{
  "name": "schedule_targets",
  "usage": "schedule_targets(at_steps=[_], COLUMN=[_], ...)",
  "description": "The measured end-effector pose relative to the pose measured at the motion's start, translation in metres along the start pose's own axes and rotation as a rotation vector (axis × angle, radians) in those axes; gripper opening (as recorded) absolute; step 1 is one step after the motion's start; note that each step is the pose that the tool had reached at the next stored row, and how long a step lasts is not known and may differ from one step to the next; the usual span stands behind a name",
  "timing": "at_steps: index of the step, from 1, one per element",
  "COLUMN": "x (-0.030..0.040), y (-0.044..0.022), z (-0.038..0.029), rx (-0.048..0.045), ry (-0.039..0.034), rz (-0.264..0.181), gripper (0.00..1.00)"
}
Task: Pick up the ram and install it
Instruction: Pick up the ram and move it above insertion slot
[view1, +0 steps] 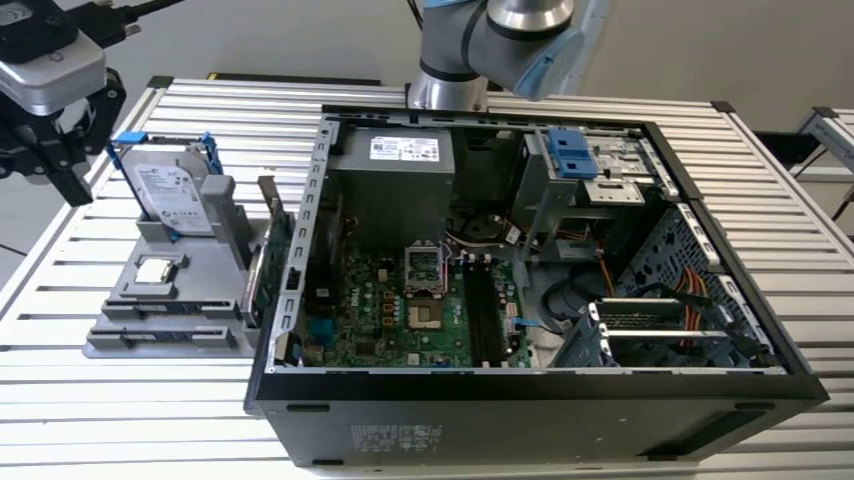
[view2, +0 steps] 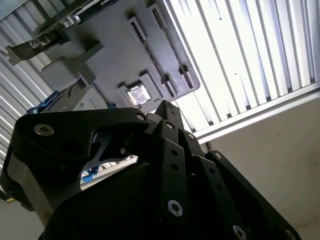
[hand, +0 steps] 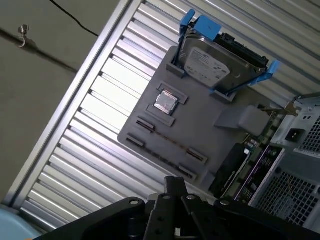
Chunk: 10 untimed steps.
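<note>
The ram (view1: 180, 309) is a thin dark strip standing on edge in the front slots of a grey holder (view1: 120, 335). In the first wrist view the ram (hand: 167, 143) is a narrow line between the slot blocks of the holder (hand: 200, 127). My gripper (view1: 40, 170) hangs above the table's far corner at the exterior view's left. It is beside the hard drive and well apart from the ram. Its black fingers (view1: 70, 170) are closed with nothing between them. Both wrist views show the gripper's black linkage (view2: 170, 165) (hand: 170, 215).
The holder also carries a silver hard drive in a blue frame (view1: 167, 195), a small square chip (view1: 158, 268) and an upright green card (view1: 274, 260). An open computer case (view1: 534, 400) lies at the exterior view's right, with long black memory slots (view1: 487, 315) on its motherboard.
</note>
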<state>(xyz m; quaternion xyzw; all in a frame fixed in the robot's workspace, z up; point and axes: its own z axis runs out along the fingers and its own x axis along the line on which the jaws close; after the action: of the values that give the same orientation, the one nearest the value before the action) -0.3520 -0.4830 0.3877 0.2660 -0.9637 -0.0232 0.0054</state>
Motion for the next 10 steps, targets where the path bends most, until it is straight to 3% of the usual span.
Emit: schedule_targets(at_steps=[10], x=[-0.0004], y=[0.0009], z=[0.0], rx=[0.0004], ry=[0.0045], rz=[-0.089], gripper=[0.0])
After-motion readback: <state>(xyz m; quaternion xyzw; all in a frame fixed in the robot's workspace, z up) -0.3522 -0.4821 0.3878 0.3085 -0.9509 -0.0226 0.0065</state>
